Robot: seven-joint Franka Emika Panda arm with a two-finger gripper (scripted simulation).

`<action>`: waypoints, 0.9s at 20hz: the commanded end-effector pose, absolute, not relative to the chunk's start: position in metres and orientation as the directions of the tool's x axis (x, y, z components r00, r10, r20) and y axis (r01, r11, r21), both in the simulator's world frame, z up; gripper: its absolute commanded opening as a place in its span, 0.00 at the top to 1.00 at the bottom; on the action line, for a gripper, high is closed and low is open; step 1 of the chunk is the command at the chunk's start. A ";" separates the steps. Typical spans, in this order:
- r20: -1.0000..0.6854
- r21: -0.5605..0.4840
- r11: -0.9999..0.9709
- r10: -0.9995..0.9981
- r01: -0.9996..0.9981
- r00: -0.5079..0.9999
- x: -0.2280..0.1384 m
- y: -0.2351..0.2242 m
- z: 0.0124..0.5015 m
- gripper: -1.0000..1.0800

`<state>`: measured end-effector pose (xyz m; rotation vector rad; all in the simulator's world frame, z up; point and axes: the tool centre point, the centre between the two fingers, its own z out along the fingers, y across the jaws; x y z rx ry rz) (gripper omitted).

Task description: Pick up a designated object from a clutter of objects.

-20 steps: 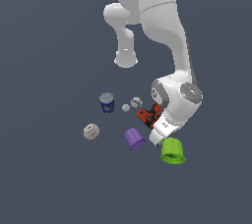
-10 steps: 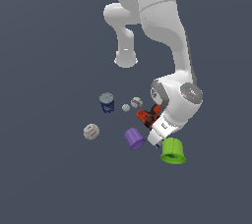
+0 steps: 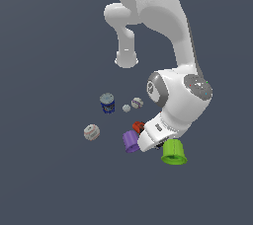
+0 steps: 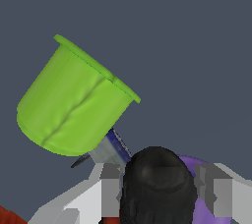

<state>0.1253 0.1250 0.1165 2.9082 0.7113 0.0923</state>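
The gripper [image 4: 160, 188], shown at the lower edge of the wrist view, is seen with its two grey fingers [image 4: 109, 188] set apart on either side of a rounded black part of the drill [image 4: 156, 181], taken to be the chuck end; whether the pads already press on it cannot be told, so the grip is not confirmed. In the exterior view the gripper [image 3: 152, 139] is lowered at the centre of the clutter, below the middle of the frame, and hides most of the drill [image 3: 138, 127], of which only a red sliver is visible just above the purple cup [image 3: 130, 141]. The lime-green cup [image 3: 174, 152] lies close beside the gripper, toward the lower right of that frame, and fills the upper left of the wrist view. A blue-white can [image 3: 107, 103] and a baseball [image 3: 91, 132] lie apart to the left. The drill is judged to be rigid, comparatively heavy and weighted toward its battery base; its rounded chuck may be slippery and prone to rolling between flat pads. A hold nearer the body or handle would be judged steadier, and the light neighbouring cups could be displaced during a lift.
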 end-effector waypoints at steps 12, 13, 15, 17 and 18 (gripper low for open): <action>0.234 0.321 -0.946 0.027 -0.051 0.972 0.203 -0.011 0.331 1.00; 0.247 0.327 -0.942 0.001 -0.082 0.969 0.204 -0.019 0.344 1.00; 0.272 0.336 -0.932 -0.044 -0.137 0.961 0.204 -0.033 0.368 1.00; 0.293 0.343 -0.921 -0.081 -0.183 0.953 0.203 -0.045 0.388 1.00; 0.301 0.346 -0.916 -0.096 -0.203 0.949 0.203 -0.050 0.396 1.00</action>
